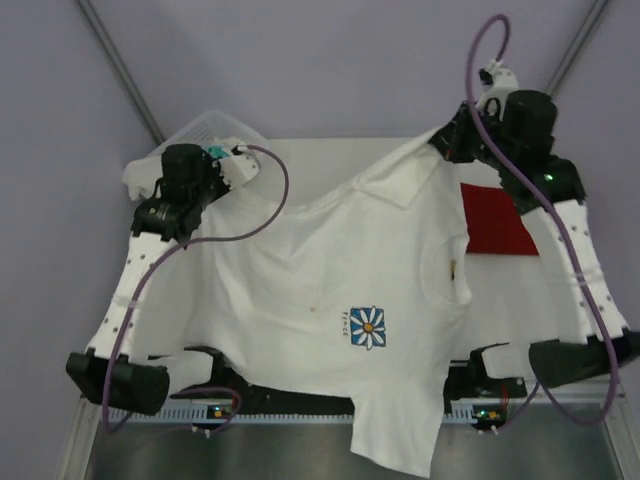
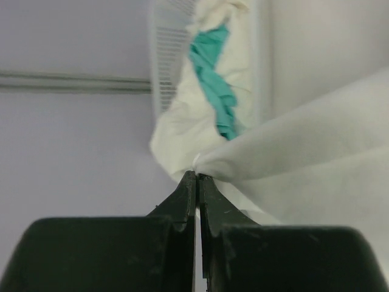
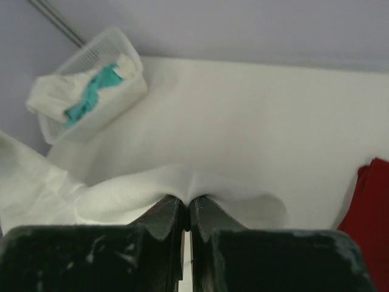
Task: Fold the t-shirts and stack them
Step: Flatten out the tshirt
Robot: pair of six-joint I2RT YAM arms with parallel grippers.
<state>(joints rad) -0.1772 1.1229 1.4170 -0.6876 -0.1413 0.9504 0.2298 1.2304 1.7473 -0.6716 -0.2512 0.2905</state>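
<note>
White flower-print cloth t-shirt (image 1: 340,290) hangs unfolded, clenched by left end effector (image 2: 197,176) and right end effector (image 3: 187,199); only the red cloth t-shirt (image 1: 495,222) at two o'clock looks done.

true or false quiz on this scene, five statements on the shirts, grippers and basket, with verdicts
1. The left gripper and the right gripper are both shut on the white t-shirt. True.
2. The red t-shirt lies on the left side of the table. False: it lies on the right, by the right arm.
3. The basket holds teal cloth. True.
4. The flower square is red. False: it is blue.
5. The white t-shirt is folded. False: it is unfolded, spread between the grippers.
</note>
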